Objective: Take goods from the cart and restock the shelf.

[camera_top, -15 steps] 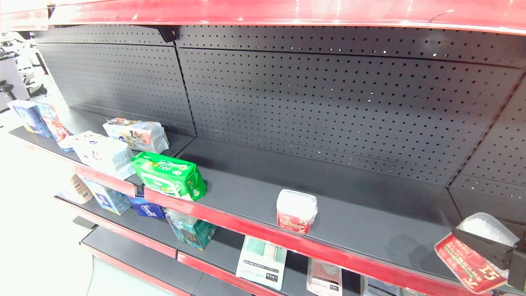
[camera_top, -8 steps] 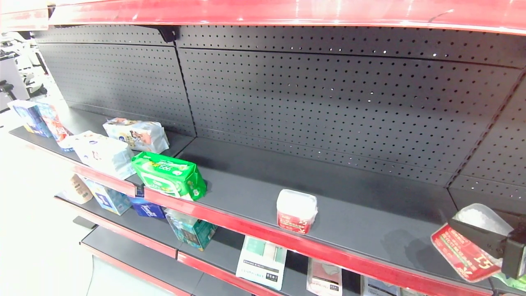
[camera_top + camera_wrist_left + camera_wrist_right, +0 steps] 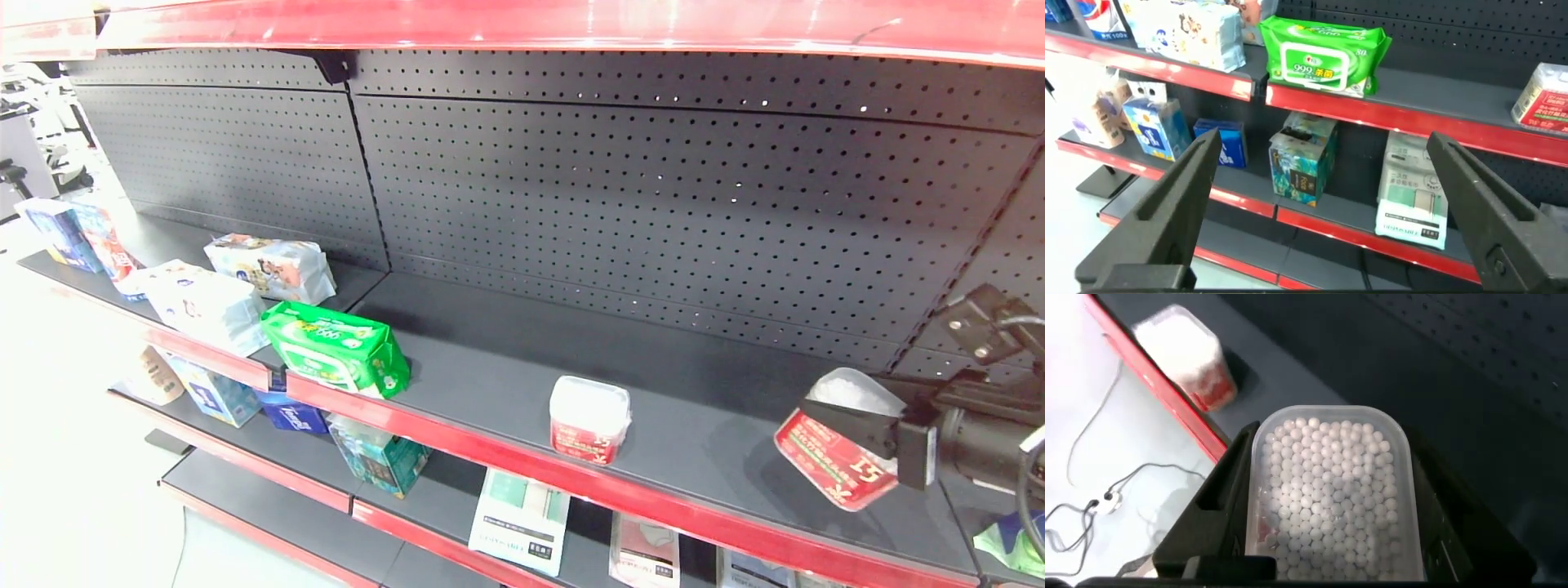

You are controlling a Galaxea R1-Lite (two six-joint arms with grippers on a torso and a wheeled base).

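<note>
My right gripper (image 3: pixel 857 420) is shut on a clear tub of white beads with a red label (image 3: pixel 833 457), held tilted just above the dark middle shelf (image 3: pixel 694 425) at its right end. The wrist view looks down on the tub of beads (image 3: pixel 1331 494) between the fingers (image 3: pixel 1221 498). A second identical tub (image 3: pixel 589 418) stands upright near the shelf's red front edge, left of the held one, also seen as the standing tub (image 3: pixel 1185 355). My left gripper (image 3: pixel 1323 204) hangs open in front of the lower shelves, with nothing between its fingers.
A green wipes pack (image 3: pixel 336 347), white tissue packs (image 3: pixel 208 304) and a printed pack (image 3: pixel 271 265) lie on the left shelf section. Boxes (image 3: pixel 380 457) and packets (image 3: pixel 520 518) stand on the lower shelf. A perforated back panel (image 3: pixel 653 204) and a red shelf above (image 3: pixel 571 24) bound the space.
My right gripper has carried the held tub to the left and inward, further over the shelf surface. The rest stays put.
</note>
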